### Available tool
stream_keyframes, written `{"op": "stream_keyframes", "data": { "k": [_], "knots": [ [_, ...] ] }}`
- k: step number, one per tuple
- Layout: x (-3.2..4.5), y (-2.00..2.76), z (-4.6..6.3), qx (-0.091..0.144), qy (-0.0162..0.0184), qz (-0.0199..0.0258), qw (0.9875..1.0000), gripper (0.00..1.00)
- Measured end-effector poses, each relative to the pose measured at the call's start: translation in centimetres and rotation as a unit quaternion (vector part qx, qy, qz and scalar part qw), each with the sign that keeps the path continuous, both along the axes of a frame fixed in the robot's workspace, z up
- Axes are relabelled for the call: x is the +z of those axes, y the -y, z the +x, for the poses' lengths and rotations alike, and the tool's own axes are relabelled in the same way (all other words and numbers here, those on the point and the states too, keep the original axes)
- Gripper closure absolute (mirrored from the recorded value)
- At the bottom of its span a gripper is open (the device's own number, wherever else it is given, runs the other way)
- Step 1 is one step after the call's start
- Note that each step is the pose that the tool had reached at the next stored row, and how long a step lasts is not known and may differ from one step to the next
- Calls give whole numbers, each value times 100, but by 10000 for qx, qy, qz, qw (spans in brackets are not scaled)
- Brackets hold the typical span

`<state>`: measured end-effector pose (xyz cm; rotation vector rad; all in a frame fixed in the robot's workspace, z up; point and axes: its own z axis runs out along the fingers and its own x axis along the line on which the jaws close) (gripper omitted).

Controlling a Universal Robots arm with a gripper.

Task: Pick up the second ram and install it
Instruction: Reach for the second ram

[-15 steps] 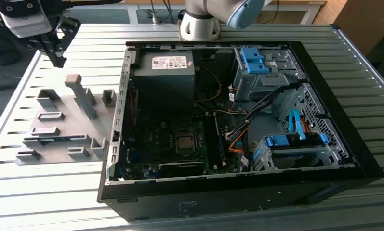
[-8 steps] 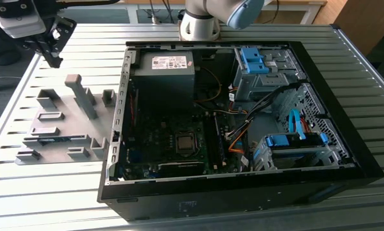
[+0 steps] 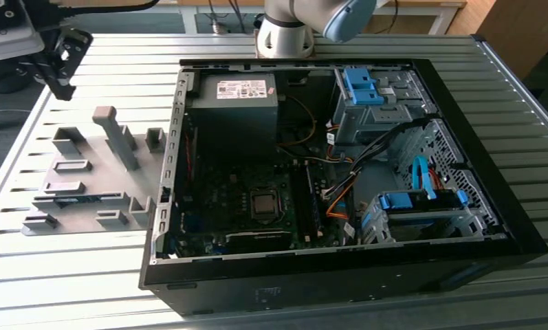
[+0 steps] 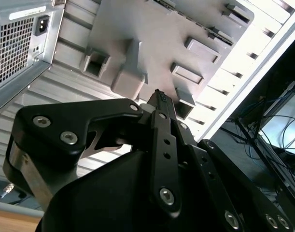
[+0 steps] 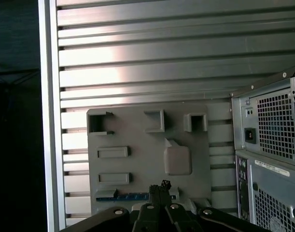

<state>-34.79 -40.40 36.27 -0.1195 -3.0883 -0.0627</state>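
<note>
table: ribbed silver aluminium table (image 3: pixel 90 275) is carrying two things | exterior view's left: flat grey plastic fixture plate (image 3: pixel 86 189) is lying on it | just beside: open black metal computer case (image 3: pixel 347 289) is lying side-down

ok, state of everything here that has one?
pincer, shut, empty, aloft over the fixture plate.
second ram, lying in its slot on the fixture plate, not picked up.
computer case, on its side, side panel off, inside open.
processor socket, uncovered, no cooler on it.
</note>
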Motion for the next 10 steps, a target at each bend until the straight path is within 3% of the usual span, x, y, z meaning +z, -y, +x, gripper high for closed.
{"op": "stream_keyframes", "data": {
  "k": [5, 10],
  "knots": [
    [-10, 19, -142, 0, 0, 0, 10000, 89],
    [-13, 19, -210, 0, 0, 0, 10000, 89]
  ]
}}
